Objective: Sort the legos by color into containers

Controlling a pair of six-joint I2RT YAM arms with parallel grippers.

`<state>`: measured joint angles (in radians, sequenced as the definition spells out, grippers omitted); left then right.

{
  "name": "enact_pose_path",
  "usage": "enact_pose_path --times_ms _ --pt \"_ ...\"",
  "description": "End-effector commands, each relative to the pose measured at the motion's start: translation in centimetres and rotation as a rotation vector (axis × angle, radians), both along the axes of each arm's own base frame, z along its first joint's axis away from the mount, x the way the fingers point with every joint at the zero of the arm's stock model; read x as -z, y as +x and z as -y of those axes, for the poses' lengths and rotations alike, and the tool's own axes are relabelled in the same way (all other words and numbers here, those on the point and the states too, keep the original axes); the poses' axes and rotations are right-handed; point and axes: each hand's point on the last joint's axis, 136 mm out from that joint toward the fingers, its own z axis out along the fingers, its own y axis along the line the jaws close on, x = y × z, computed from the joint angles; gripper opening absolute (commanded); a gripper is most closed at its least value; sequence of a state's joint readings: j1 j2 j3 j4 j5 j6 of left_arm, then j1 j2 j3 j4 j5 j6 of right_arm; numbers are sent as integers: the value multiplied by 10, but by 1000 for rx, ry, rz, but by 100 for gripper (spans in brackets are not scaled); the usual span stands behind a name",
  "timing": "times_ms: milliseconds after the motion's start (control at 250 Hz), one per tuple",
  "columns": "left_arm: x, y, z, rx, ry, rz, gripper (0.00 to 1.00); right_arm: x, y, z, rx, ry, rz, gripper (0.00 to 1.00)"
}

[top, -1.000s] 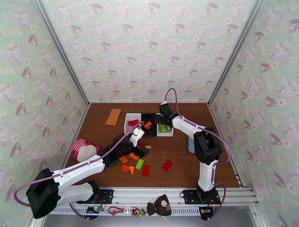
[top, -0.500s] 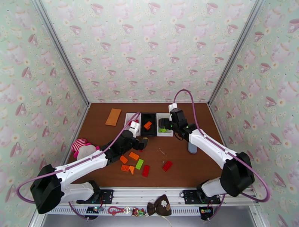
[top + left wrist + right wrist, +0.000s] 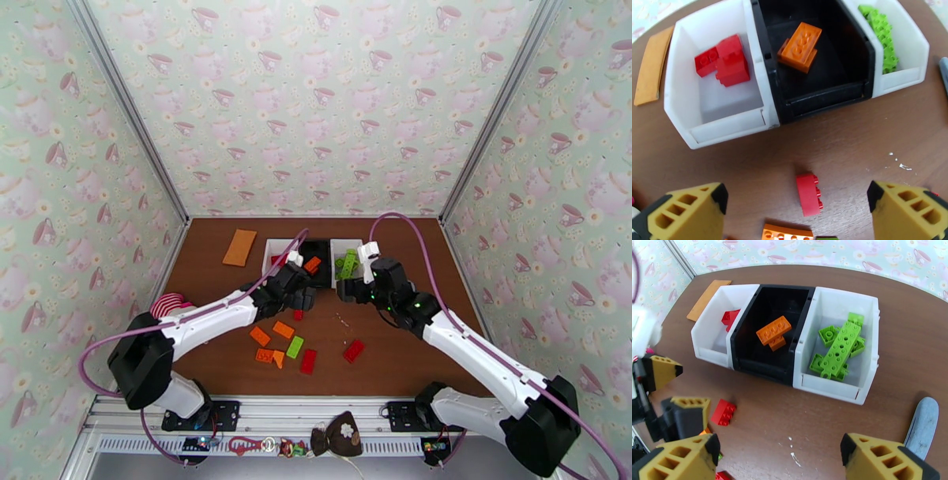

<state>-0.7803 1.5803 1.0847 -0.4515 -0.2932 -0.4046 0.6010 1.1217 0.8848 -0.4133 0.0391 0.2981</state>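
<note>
Three bins stand side by side at the back. The left white bin holds red legos. Orange legos lie in the black bin, and green legos in the right white bin. My left gripper is open, raised before the bins, above a small red brick on the table. My right gripper hangs open and holds nothing. Loose legos lie nearer.
A flat orange card lies left of the bins. A pink-striped plush sits by the left arm. A grey-blue object lies right of the bins. White crumbs dot the table.
My right gripper pulled back from over the green bin toward the near side. The left gripper moved from the lego pile toward the bins, and the small red brick now shows below it.
</note>
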Motion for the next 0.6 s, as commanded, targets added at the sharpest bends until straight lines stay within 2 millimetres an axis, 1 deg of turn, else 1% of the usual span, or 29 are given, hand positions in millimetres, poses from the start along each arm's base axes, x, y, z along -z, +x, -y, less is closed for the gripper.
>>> enact_pose_path --times_ms 0,160,420,596 --pt "18 -8 -5 -50 37 -103 92 10 -11 3 -30 -40 -32 86" --pt "38 -7 0 -80 54 -164 86 10 -10 3 -37 -53 -25 86" --pt "71 -9 8 -81 69 -252 76 20 -5 0 -42 -78 -43 86" --pt "83 -10 6 -80 90 -275 70 19 -3 0 -36 -82 -40 86"
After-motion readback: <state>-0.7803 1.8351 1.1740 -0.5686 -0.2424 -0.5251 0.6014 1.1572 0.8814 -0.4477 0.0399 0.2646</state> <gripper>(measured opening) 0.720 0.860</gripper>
